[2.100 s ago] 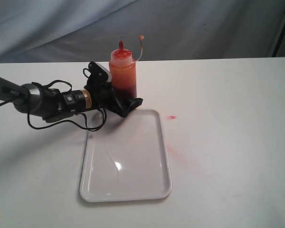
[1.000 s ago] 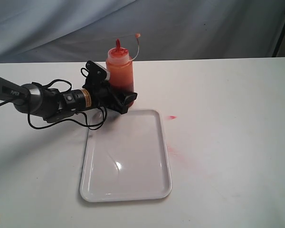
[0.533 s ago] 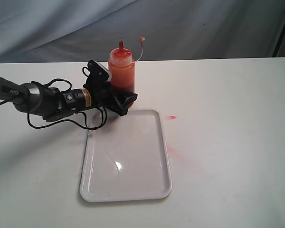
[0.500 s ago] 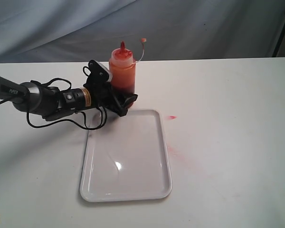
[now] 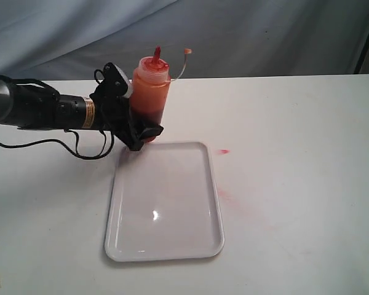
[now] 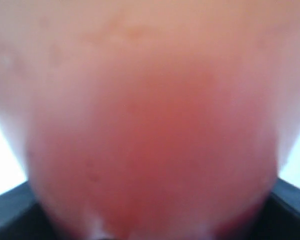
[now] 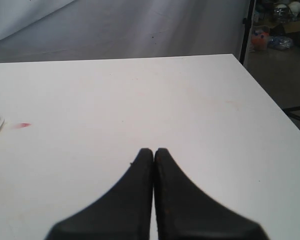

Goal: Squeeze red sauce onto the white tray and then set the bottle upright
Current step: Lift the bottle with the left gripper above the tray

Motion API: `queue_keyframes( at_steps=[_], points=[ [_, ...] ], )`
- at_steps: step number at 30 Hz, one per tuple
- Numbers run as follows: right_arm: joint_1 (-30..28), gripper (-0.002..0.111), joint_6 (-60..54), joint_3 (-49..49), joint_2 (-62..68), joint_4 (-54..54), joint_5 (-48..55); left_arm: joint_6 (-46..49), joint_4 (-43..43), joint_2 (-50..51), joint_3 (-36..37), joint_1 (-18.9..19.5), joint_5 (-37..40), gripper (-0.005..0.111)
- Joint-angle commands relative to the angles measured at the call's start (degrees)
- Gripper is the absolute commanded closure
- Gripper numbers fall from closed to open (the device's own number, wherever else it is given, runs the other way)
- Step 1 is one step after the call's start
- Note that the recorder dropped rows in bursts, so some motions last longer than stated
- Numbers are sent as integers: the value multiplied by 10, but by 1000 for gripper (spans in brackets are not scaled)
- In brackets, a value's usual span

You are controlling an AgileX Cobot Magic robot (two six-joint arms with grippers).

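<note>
Translucent orange-stained plastic squeeze bottle (image 5: 149,92) gripped low by left end effector (image 5: 141,126), slightly tilted, beside far corner of glossy white rectangular tray (image 5: 166,184). Soft-walled, light, likely slick (mid-body hold should squeeze better). Right end effector (image 7: 154,152) clenched, empty.

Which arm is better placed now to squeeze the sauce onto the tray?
The left arm: the left gripper holds the bottle close to the white tray; the right gripper is shut over the table, holding nothing.

No text, label, brand or number can be read on the bottle (image 5: 150,92), the white tray (image 5: 166,203) or elsewhere.
</note>
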Motion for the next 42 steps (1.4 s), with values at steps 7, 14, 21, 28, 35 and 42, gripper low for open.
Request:
queue_keyframes(
  at_steps=[7,14,21,28,35,42],
  points=[
    [2,108,1,2,-2,3,0,-119,108,-188,164,0,-23,107],
    [2,108,1,2,-2,3,0,-83,109,-265,299,0,-20,107],
    [2,108,1,2,-2,3,0,-9,53,-284,372,0,-18,107],
    [2,108,1,2,-2,3,0,1,45,-288,394,0,-22,107],
    [2,108,1,2,-2,3,0,1,48,-330,407,0,-22,107],
    [2,108,1,2,-2,3,0,-6,75,-382,430,0,-22,107]
  ],
)
